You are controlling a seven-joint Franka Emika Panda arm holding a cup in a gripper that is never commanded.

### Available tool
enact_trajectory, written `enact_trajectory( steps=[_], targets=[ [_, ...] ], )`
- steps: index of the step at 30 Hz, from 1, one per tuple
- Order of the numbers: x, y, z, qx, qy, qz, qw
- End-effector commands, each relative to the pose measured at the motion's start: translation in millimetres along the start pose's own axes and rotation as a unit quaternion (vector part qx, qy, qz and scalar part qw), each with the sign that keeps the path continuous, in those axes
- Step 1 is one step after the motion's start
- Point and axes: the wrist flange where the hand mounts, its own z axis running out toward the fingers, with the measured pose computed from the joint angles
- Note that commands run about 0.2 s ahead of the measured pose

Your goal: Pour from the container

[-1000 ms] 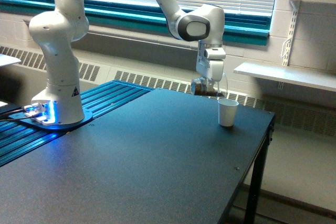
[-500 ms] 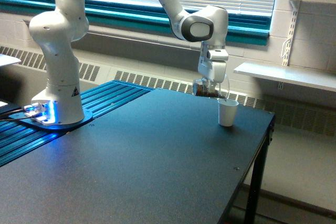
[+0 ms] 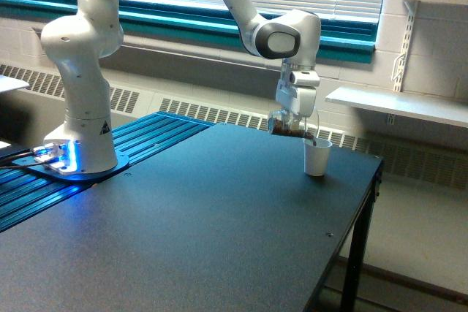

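My gripper is shut on the container, a small clear plastic cup with brown granular bits showing through its wall. The container is tipped on its side, its mouth pointing toward the exterior view's right. It hangs just above and to the left of the white paper cup, which stands upright on the dark table near the far right corner. The container's lip sits right over the white cup's rim. Whether bits are falling is too small to tell.
The arm's white base stands on a blue-lit mount at the exterior view's left. The table's right edge drops off just past the white cup. A wall shelf juts out behind and to the right of the gripper.
The gripper has shifted slightly to the right, bringing the tipped container's mouth closer over the white cup. The white cup has not moved.
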Motion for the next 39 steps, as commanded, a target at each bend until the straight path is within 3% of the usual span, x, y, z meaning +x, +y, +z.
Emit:
enact_trajectory(
  steps=[1, 39],
  targets=[
    [2.5, -3.6, -4.1, -0.002, -0.001, -0.01, 0.9999],
    [6.1, -6.9, -4.6, -0.018, -0.029, -0.013, 0.9993]
  ],
)
